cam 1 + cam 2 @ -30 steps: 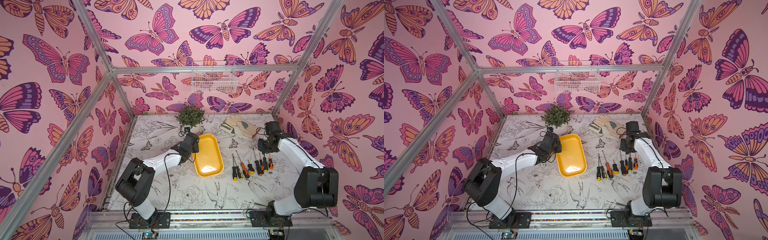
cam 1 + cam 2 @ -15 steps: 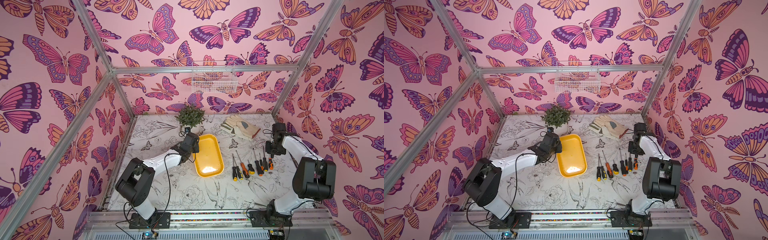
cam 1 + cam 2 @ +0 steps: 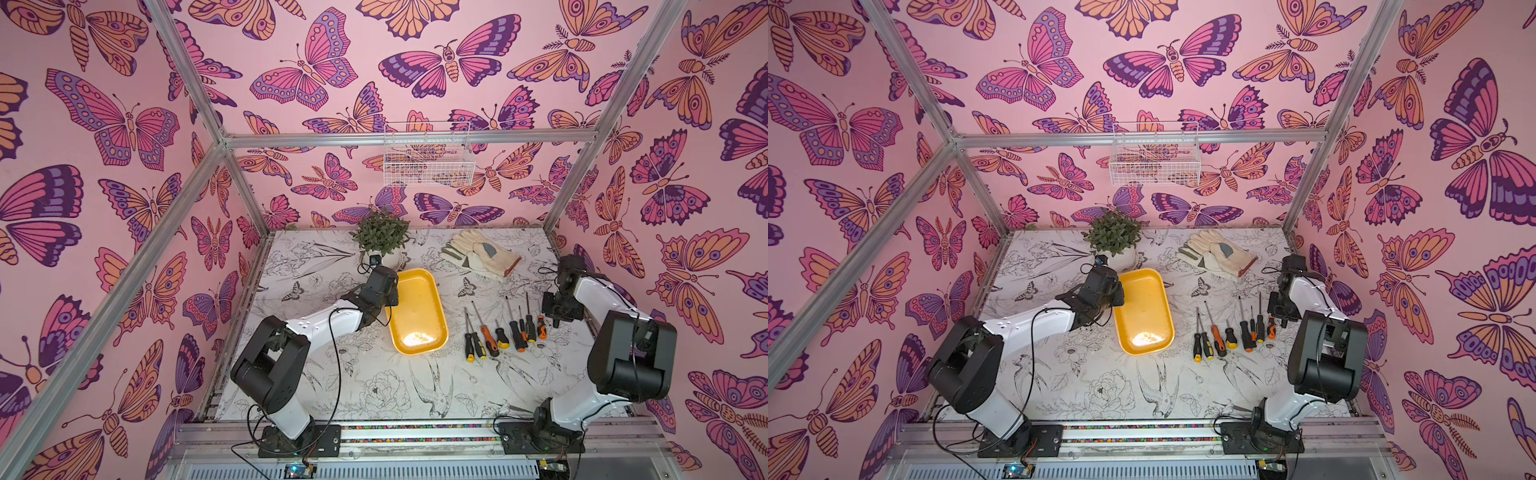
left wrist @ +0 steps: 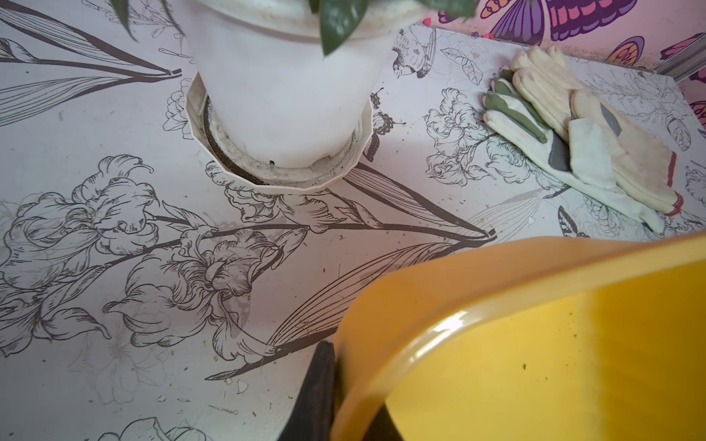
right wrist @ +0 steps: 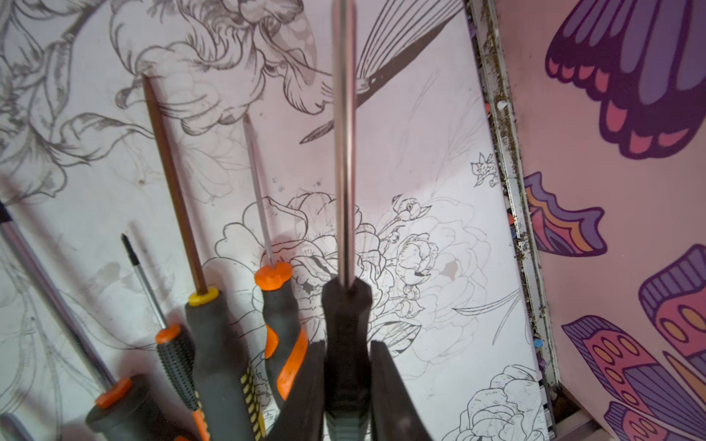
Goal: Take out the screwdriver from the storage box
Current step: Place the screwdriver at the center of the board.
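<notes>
right gripper [image 5: 347, 355] is clamped on the black screwdriver [image 5: 345, 305], clear of the empty yellow tray [image 3: 417, 307] that the left gripper [image 4: 351, 397] pinches by its rim; lower it level beside the orange-handled screwdriver [image 5: 282, 317] before letting go.

Shallow yellow storage box [image 3: 415, 299], black-handled screwdriver [image 5: 345, 229] in right claw [image 5: 347, 343]

Bright even light; glare patch in storage box [image 3: 417, 337]; soft shadows; wrist foregrounds blurred.
</notes>
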You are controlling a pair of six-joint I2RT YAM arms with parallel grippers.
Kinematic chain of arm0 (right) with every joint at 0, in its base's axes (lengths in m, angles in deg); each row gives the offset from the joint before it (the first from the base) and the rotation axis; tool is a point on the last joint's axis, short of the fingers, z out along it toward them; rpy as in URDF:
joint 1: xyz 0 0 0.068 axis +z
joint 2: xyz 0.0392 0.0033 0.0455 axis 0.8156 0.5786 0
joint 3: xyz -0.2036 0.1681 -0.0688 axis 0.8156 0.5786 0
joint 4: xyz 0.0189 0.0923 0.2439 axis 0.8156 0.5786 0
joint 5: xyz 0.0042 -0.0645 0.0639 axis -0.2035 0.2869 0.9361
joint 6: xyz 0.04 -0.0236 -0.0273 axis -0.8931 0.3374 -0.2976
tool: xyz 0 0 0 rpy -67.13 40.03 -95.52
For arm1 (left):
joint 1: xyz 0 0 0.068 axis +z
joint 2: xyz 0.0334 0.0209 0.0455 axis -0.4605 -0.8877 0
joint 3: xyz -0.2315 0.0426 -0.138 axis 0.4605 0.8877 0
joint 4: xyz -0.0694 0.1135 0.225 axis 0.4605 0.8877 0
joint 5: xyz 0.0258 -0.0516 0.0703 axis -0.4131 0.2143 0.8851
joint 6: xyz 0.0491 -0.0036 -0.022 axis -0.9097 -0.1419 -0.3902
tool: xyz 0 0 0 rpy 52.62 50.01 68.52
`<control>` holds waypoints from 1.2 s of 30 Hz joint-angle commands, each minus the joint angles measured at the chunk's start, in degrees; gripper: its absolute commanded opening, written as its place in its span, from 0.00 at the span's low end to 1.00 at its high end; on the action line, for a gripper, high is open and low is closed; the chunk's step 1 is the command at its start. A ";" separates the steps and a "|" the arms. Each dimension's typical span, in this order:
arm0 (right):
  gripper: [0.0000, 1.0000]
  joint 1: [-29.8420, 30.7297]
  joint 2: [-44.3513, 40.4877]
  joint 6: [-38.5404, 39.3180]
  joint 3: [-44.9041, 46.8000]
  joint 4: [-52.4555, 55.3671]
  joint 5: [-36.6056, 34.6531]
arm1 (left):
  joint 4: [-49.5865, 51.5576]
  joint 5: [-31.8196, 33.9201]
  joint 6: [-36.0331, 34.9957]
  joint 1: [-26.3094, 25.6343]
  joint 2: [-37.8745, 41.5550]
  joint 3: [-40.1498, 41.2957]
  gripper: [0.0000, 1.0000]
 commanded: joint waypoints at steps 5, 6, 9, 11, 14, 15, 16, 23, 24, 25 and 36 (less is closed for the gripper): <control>0.00 -0.60 1.29 1.85 1.01 0.04 0.35 | -1.64 -0.79 -0.38 0.05 1.95 0.94 0.00; 0.00 -0.67 1.61 1.91 0.95 0.11 0.30 | -1.70 -0.79 -0.29 0.05 1.99 0.94 0.00; 0.00 -1.00 2.72 2.05 0.89 0.03 0.70 | -1.74 -0.88 -0.33 0.13 1.95 1.03 0.00; 0.00 -1.18 3.59 2.09 0.79 0.14 0.95 | -1.81 -0.96 -0.32 0.15 1.93 1.03 0.00; 0.00 -1.36 4.47 2.13 0.65 0.03 1.11 | -1.77 -1.05 -0.38 0.31 1.99 1.03 0.00; 0.00 -1.39 4.72 2.13 0.57 0.10 1.05 | -1.91 -1.05 -0.31 0.27 1.95 1.02 0.00; 0.00 -1.53 4.88 2.09 0.59 0.13 1.05 | -1.93 -1.05 -0.36 0.27 1.95 1.03 0.00; 0.00 -2.37 6.90 2.08 0.02 0.53 1.82 | -2.08 -1.04 -0.23 0.31 2.15 1.37 0.00; 0.00 -2.34 7.16 2.11 0.02 0.53 1.99 | -2.08 -1.05 -0.24 0.36 2.22 1.38 0.00; 0.00 -2.43 7.42 2.02 -0.14 0.55 2.08 | -2.07 -1.05 -0.16 0.38 2.22 1.46 0.00; 0.13 -3.02 8.73 2.09 -0.82 0.75 2.54 | -2.26 -1.05 -0.12 0.35 2.32 1.60 0.00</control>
